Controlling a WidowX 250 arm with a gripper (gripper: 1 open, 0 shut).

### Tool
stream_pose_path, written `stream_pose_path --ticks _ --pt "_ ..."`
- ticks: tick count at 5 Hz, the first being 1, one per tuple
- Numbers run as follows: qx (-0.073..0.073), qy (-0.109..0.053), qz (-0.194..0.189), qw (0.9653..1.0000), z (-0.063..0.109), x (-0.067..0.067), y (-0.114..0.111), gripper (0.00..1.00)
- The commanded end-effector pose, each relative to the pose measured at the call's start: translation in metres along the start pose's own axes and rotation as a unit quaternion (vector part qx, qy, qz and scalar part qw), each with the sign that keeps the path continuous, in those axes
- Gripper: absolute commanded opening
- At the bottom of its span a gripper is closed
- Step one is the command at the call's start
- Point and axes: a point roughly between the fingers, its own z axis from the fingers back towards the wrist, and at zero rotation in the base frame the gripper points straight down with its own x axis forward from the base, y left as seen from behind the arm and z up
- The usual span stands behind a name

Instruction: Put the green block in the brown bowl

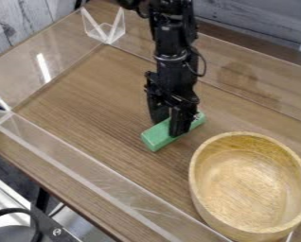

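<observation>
The green block [168,137] lies flat on the wooden table, just left of the brown bowl [251,182], which sits at the front right and holds nothing. My gripper [172,120] points straight down over the middle of the block. Its two dark fingers [158,109] straddle that part and sit against its sides. The block still rests on the table surface. The part of the block between the fingers is hidden.
A clear acrylic wall [64,161] runs along the front left edge of the table. A clear plastic stand [105,26] sits at the back. White planks form the wall behind it.
</observation>
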Motion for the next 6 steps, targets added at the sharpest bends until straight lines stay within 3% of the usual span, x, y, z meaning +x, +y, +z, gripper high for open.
stream_pose_path --ticks 1,6 --pt "0.012 -0.017 0.000 0.9998 0.008 0.008 0.003 0.00" --pt "0.033 -0.049 0.005 0.9982 0.049 0.013 -0.004 0.00"
